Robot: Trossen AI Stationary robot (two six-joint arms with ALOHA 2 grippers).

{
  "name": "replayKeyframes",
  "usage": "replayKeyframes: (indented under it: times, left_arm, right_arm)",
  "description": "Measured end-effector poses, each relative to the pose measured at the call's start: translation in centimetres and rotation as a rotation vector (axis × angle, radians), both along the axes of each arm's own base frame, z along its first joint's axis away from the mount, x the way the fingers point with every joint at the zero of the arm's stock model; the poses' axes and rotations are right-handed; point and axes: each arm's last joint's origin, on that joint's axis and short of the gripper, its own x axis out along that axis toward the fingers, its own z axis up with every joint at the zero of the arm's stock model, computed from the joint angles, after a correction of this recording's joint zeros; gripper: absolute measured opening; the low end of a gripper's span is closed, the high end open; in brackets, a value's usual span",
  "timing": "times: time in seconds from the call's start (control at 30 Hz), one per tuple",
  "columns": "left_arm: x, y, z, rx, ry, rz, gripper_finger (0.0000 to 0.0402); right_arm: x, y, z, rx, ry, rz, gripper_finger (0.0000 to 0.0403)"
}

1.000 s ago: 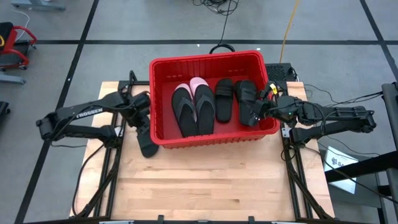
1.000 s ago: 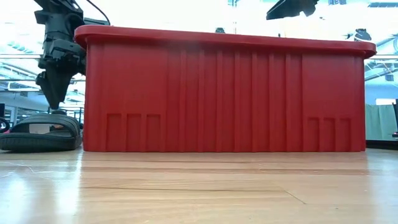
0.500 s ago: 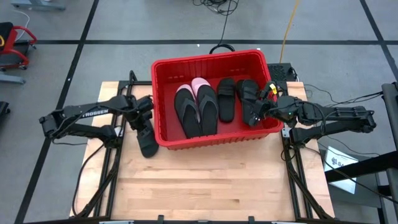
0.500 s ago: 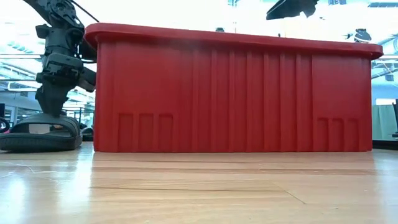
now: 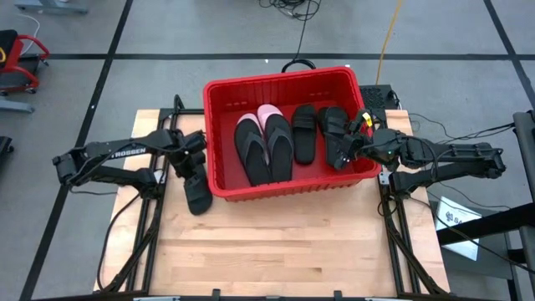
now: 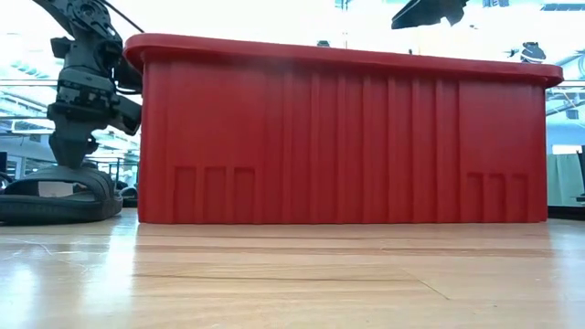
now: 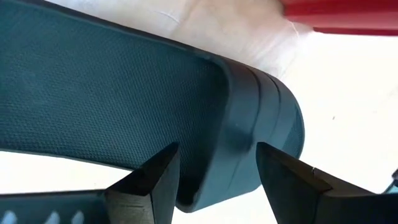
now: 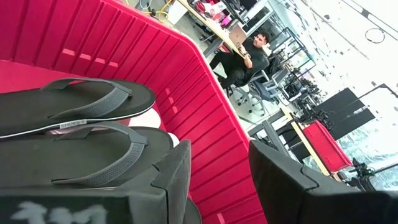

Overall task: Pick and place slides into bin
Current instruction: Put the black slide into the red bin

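The red bin stands at the table's far middle, its front wall filling the low view. Inside it lie two black flip-flops, a pale pink pair partly under them, and two black slides. One more black slide lies flat on the table left of the bin. My left gripper points down at this slide, open, with a finger on either side of its strap. My right gripper hangs open over the bin's right end with nothing between its fingers. My left gripper comes at the slide on the table steeply from above, its open fingers straddling the strap. I cannot tell whether they touch it. The slide rests flat on the table.
Bare wooden table stretches in front of the bin toward the near edge. The bin's tall left wall stands close beside my left gripper. A person sits at a desk in the room far behind.
My left gripper has come down toward the black slide on the table and rolled a little, still open. The bin has slid slightly toward the table's right edge. My right gripper has kept still.
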Motion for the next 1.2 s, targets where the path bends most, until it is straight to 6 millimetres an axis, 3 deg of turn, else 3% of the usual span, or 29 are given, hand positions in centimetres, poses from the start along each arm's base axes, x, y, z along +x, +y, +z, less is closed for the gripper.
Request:
replayKeyframes:
  times: [0.37, 0.77, 1.2]
  left_arm:
    - [0.3, -0.7, 0.0, 0.002, -0.003, -0.053, 0.0189]
    - [0.6, -1.5, 0.0, 0.002, 0.0, -0.097, 0.001]
    - [0.5, -1.7, 0.2, -0.044, 0.037, 0.033, 0.0003]
  right_arm:
    - [0.0, 0.0, 0.0, 0.0, 0.0, -0.001, 0.015]
    - [0.0, 0.0, 0.0, -0.001, 0.0, -0.001, 0.015]
    - [0.0, 0.0, 0.0, -0.006, 0.004, 0.0, 0.015]
